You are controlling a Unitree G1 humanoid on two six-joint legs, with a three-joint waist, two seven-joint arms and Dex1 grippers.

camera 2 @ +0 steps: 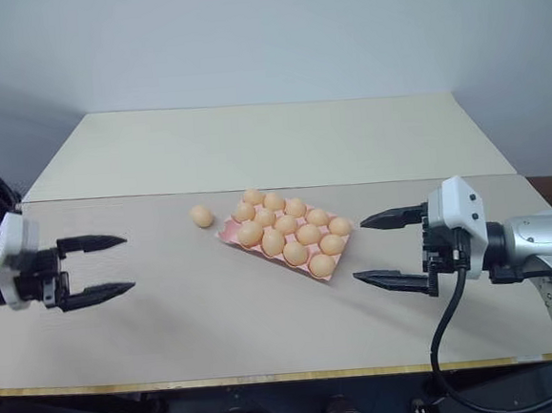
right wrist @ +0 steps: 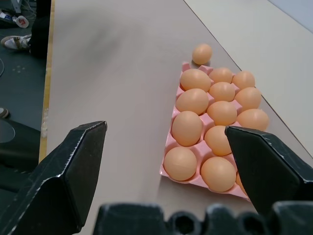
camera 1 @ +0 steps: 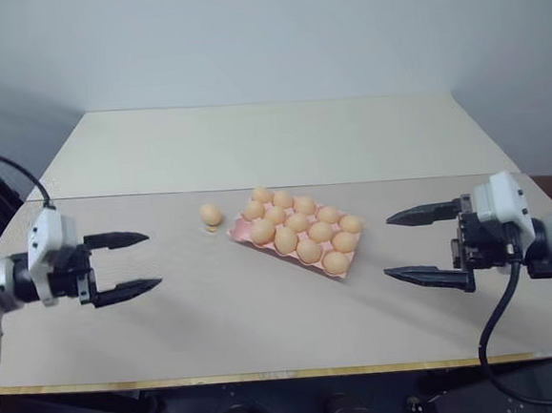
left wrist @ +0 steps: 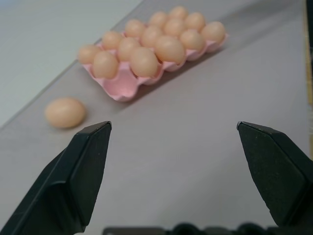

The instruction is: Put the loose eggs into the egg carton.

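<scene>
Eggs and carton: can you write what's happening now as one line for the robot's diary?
loose egg: on table, left of carton | egg carton: one corner cup empty | left tool: open, empty | right tool: open, empty

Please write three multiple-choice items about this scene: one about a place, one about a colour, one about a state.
1. Where is the loose egg?
A. On the table, on the robot's left of the egg carton
B. In the right gripper
C. On top of the carton's eggs

2. What colour is the carton?
A. Grey
B. Pink
C. Blue

3. How are the left gripper and the right gripper?
A. Both shut on eggs
B. One open, one shut
C. Both open and empty

Answers: 1 A, the egg rests on the table apart from the carton; 2 B, the pink tray shows between the eggs; 3 C, both pairs of fingers are spread apart, with nothing between them.
</scene>
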